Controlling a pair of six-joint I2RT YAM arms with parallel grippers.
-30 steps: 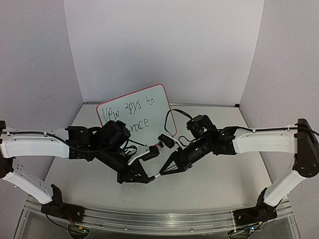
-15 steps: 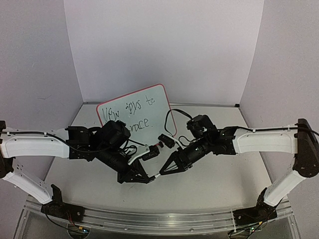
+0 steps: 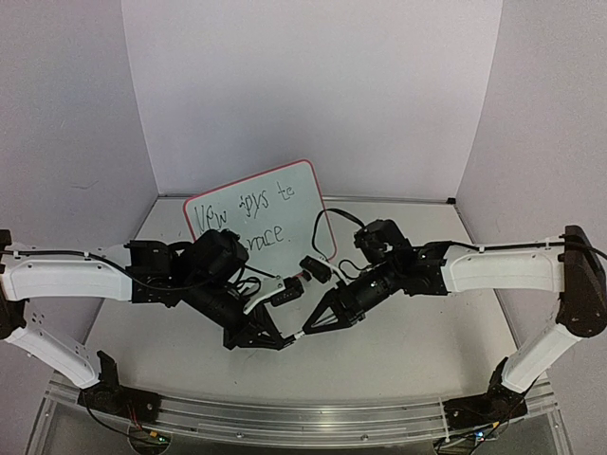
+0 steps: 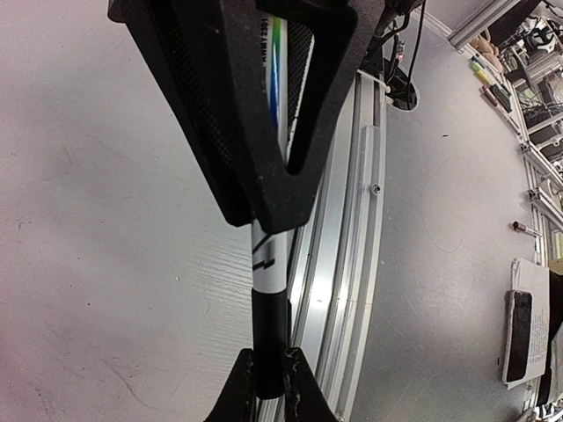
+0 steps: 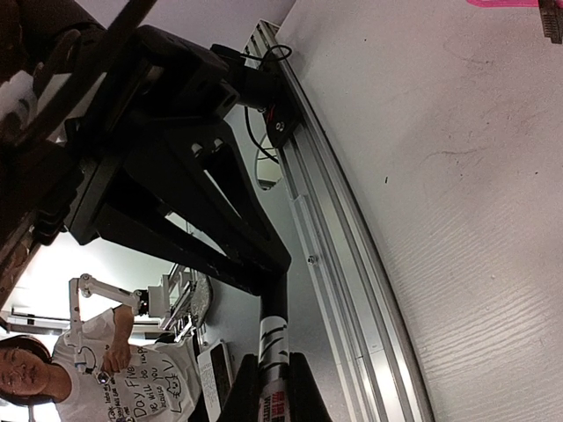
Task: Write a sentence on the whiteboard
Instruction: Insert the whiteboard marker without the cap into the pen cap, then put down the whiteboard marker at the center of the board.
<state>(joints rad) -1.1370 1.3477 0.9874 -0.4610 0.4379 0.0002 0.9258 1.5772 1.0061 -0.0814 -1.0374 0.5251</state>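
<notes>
No shift against the earlier overhead frames: nothing displaced, same pose throughout. Read as a pause mid-step, not as progress.

left gripper (image 4: 268, 389): closed tight on the black cap (image 4: 270, 330) of the marker (image 4: 266, 264), fingertips pinching it from both sides.
right gripper (image 5: 273, 387): closed on the white barrel of the same marker, at the red-printed part.
Tips of the two nearly meeting, marker bridging them, low over the table (image 3: 408, 332), toward its front edge at about mid-width.

Cap looks seated on the barrel, with no gap visible in either wrist view. Cannot confirm it is pressed fully home.

Further out: whiteboard (image 3: 303, 223) standing tilted near the back edge of the table, left of centre, well apart from the marker, lower left part hidden behind the left arm (image 3: 76, 275). sentence (image 3: 245, 209) in black, two lines: top roughly "New joys to", second partly covered, ending "race".

Judgement: writing apparently done, given marker off the board and cap end in a grip. Step in hand probably capping. Stillness suggests a cap just seated and awaiting release. Remaining: let go with one gripper, set marker down. Risk: dropping the marker onto the rail (image 3: 313, 417) at the front edge.
</notes>
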